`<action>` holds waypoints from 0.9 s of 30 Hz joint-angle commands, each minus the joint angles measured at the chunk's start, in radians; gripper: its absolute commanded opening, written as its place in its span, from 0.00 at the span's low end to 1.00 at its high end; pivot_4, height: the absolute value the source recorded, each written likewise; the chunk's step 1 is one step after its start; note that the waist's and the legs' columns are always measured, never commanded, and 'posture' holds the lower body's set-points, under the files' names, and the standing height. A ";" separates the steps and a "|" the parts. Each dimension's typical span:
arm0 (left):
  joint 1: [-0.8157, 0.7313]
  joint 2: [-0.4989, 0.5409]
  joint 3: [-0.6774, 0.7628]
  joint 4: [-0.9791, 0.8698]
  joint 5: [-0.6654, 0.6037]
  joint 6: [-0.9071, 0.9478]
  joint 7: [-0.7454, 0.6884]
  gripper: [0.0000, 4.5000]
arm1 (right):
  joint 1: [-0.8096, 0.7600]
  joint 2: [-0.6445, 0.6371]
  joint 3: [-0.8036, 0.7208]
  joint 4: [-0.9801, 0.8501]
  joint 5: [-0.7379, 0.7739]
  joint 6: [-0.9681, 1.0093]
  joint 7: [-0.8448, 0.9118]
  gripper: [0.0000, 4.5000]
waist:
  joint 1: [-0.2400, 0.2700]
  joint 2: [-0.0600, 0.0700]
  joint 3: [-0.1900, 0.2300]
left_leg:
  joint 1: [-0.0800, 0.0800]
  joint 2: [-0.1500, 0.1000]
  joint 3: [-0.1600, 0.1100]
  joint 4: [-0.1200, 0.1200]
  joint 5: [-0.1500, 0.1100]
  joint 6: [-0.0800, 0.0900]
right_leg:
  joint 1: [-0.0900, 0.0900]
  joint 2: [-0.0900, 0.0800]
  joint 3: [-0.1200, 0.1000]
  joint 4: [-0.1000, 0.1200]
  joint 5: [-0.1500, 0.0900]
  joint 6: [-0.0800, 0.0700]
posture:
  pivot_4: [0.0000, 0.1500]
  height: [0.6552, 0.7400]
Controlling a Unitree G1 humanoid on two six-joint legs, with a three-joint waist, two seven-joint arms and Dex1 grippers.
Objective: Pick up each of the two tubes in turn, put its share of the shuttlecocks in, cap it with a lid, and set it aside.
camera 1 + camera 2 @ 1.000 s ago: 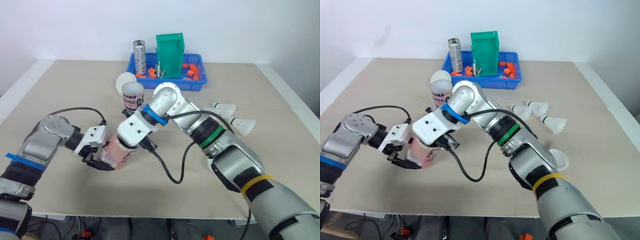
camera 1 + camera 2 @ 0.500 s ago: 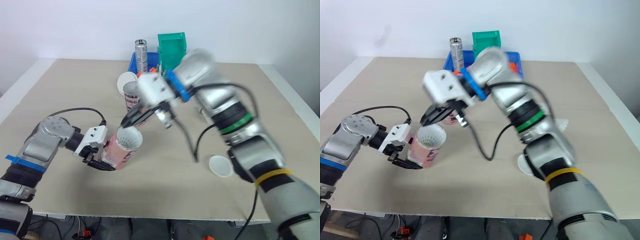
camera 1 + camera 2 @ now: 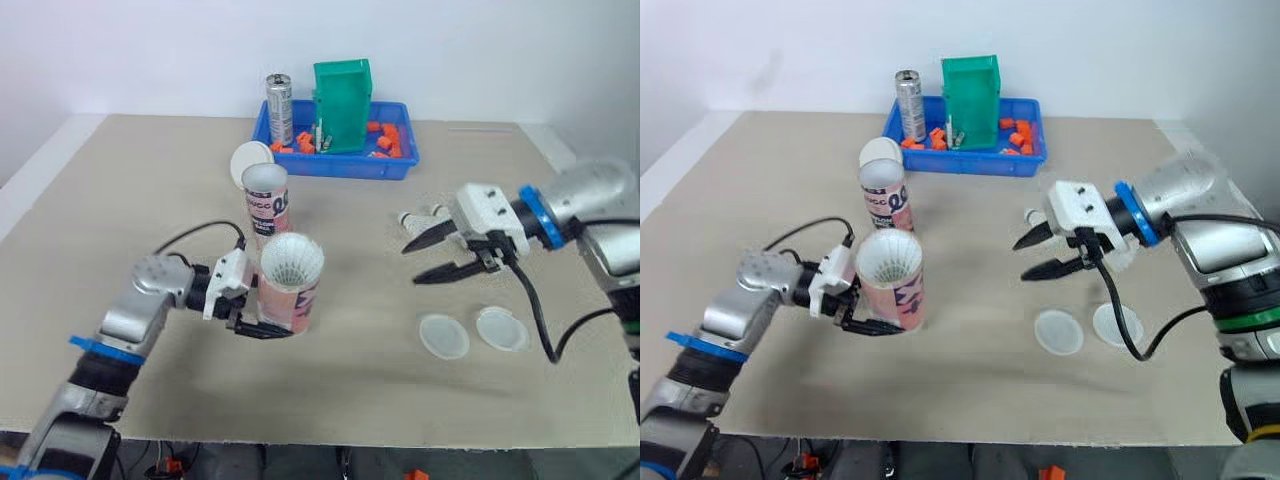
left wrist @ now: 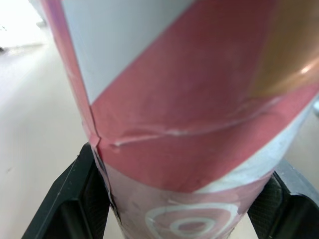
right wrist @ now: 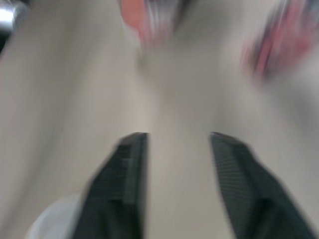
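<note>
1. The right gripper (image 3: 411, 264) has been pulled away from the tube mouth to the right of the desk (image 3: 140, 180). Its fingers are spread wide and empty, near the loose shuttlecocks (image 3: 425, 215).
2. The pink-striped tube (image 3: 288, 292) has been swung from slanted to upright. It is clamped low by the left gripper (image 3: 265, 328), with a shuttlecock (image 3: 291, 258) seen at its mouth.
3. One insert is judged done. Two clear lids (image 3: 443, 335) are left uncapped nearby.
4. A second tube (image 3: 266, 200) is stood behind. Label print cannot be read.

bright, even light; wrist blur
</note>
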 commanded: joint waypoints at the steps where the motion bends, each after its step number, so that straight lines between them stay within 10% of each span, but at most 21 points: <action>1: 0.005 -0.078 -0.010 0.047 0.011 -0.070 0.061 0.72 | 0.052 -0.045 -0.035 -0.033 -0.041 -0.047 0.042 0.55 | -0.004 0.000 0.001 | 0.000 0.000 0.000 0.001 -0.001 0.000 | 0.000 0.000 0.000 0.000 -0.001 0.001 | 1.00 0.63; 13: 0.033 -0.239 -0.095 0.375 0.201 -0.396 0.179 0.72 | 0.096 0.011 0.037 0.039 -0.230 -0.043 0.027 0.55 | -0.008 0.002 0.000 | 0.005 -0.004 0.001 0.005 0.001 -0.002 | 0.003 0.001 0.009 -0.001 0.005 0.002 | 1.00 0.63; 27: 0.048 -0.257 -0.097 0.407 0.192 -0.362 0.225 0.72 | 0.132 0.078 0.077 0.052 -0.361 -0.059 -0.032 0.55 | -0.004 0.004 -0.005 | 0.007 -0.005 0.001 0.011 0.001 -0.002 | 0.007 0.001 0.011 -0.001 0.007 0.004 | 1.00 0.63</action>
